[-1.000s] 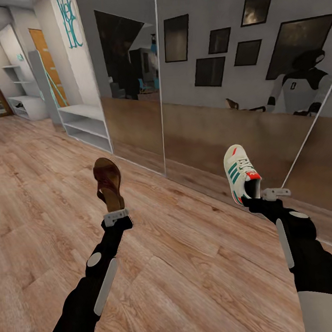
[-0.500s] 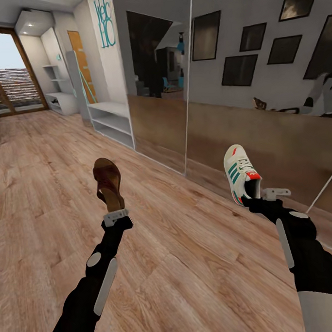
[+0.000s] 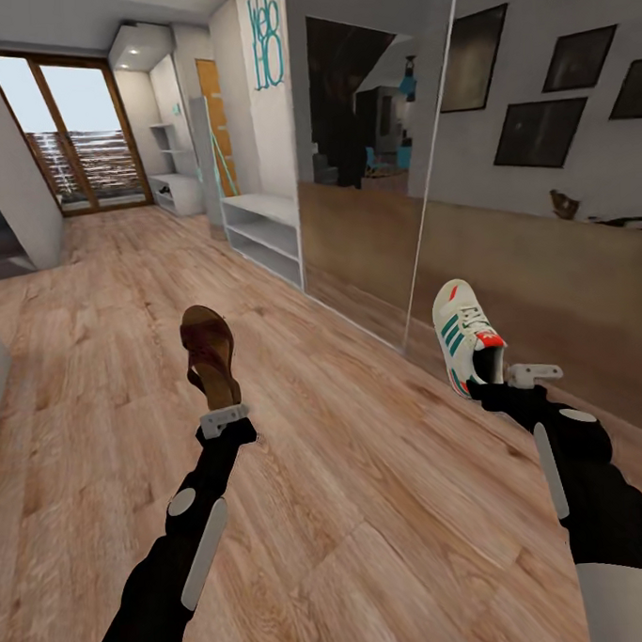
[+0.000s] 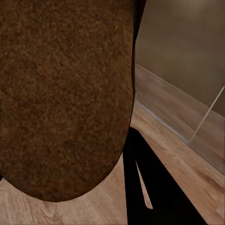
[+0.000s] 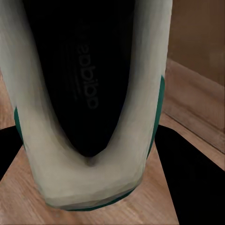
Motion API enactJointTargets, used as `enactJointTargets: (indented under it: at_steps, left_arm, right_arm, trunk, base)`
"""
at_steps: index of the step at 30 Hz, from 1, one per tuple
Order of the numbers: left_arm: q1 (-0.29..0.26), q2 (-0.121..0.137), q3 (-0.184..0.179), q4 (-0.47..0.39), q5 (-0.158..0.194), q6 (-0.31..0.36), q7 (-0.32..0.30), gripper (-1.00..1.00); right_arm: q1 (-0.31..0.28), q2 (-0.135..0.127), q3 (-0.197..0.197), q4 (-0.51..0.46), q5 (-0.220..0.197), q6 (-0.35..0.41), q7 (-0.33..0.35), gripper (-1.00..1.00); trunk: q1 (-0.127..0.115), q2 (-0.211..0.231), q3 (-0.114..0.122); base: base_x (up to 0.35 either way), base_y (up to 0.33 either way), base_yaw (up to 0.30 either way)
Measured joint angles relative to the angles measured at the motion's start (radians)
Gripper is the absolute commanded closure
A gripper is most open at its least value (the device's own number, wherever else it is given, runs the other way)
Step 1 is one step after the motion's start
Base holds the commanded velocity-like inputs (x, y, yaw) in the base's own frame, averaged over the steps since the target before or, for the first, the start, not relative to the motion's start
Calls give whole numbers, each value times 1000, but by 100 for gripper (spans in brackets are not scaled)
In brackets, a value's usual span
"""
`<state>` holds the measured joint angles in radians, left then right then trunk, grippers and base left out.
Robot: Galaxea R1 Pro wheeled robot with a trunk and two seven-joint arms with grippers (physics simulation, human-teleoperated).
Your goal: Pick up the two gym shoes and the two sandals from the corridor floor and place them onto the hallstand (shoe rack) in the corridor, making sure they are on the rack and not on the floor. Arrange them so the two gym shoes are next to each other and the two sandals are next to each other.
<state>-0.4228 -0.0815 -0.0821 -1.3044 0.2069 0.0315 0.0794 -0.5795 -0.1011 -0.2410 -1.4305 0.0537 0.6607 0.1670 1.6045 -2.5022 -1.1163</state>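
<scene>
1. The left tool [image 3: 222, 408] sits left of centre in the head view, clamped on the heel end of a dark brown sandal [image 3: 209, 354]. The sandal stands up from the tool with its toe pointing toward the top of the frame, held clear of the corridor floor [image 3: 368, 507].
2. In the left wrist view the sandal [image 4: 63, 93] shows as a broad brown grainy surface with a rounded end, with wood planks and the foot of a mirrored wall beside it.
3. The right tool [image 3: 498, 376] sits right of centre in the head view, closed on the heel end of a cream-white gym shoe [image 3: 463, 330]. The shoe shows green side stripes and a red-orange tongue, and its toe points up and slightly left, held above the floor.
4. In the right wrist view the gym shoe [image 5: 89, 103] is seen into its dark opening, with a pale wall around it and a teal edge at the sole.
5. A mirrored wall [image 3: 543, 253] runs along the right side of the head view, from upper centre to the right edge.
6. A plain low white shelf unit [image 3: 265, 232] stands against the wall at upper centre, just beyond the mirror's end.
7. Farther down the corridor, at upper left, a pale hallstand [image 3: 177, 183] with wall shelves above it stands near a glazed door [image 3: 76, 136]. Whether anything lies on it cannot be made out at this distance.
</scene>
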Motion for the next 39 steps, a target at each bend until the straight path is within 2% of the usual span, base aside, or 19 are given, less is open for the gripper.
enactJointTargets:
  at_steps: [5,11,39]
  left_arm:
    - [0,0,0,0,0,2,0,100]
    - [0,0,0,0,-1,62,0,100]
    - [0,0,0,0,-1,66,-1,100]
  right_arm:
    - [0,0,0,0,0,0,0,100]
    - [0,0,0,0,0,0,0,100]
    - [0,0,0,0,0,0,0,100]
  trunk:
    - [0,0,0]
    - [0,0,0]
    - [0,0,0]
  base:
    - [345,0,300]
    - [345,0,300]
    - [345,0,300]
